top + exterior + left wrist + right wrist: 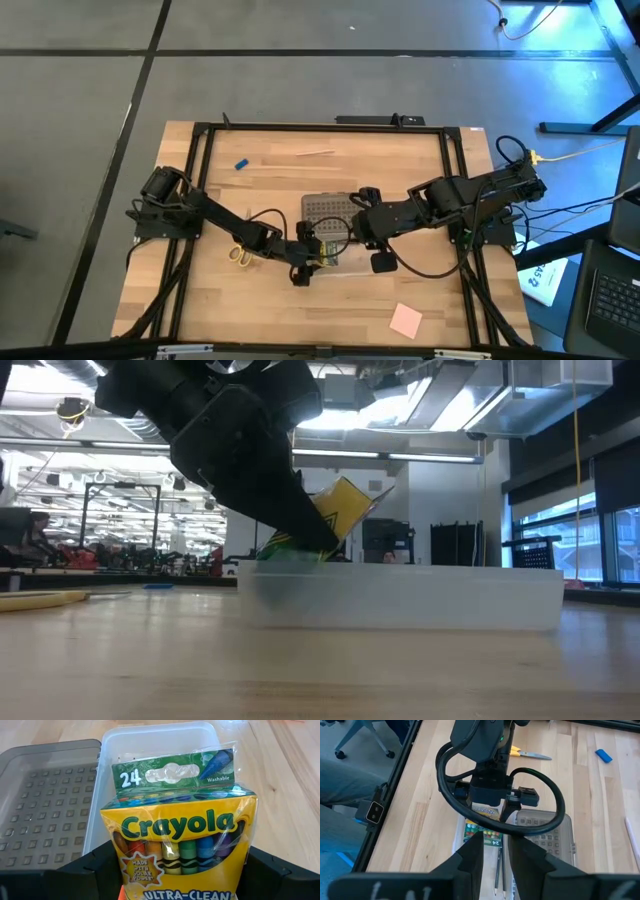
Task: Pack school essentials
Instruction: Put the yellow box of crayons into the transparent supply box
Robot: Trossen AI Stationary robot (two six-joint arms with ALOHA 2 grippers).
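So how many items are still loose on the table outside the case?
4. Blue eraser and pale stick near the far edge, yellow-handled scissors beside the left arm, pink sticky-note pad near the front right. Others may be hidden.

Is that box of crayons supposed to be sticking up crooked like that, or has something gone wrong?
The green-and-yellow crayon box is tilted, one end low over the clear plastic case, because the left gripper holds it there. Nothing looks spilled or damaged.
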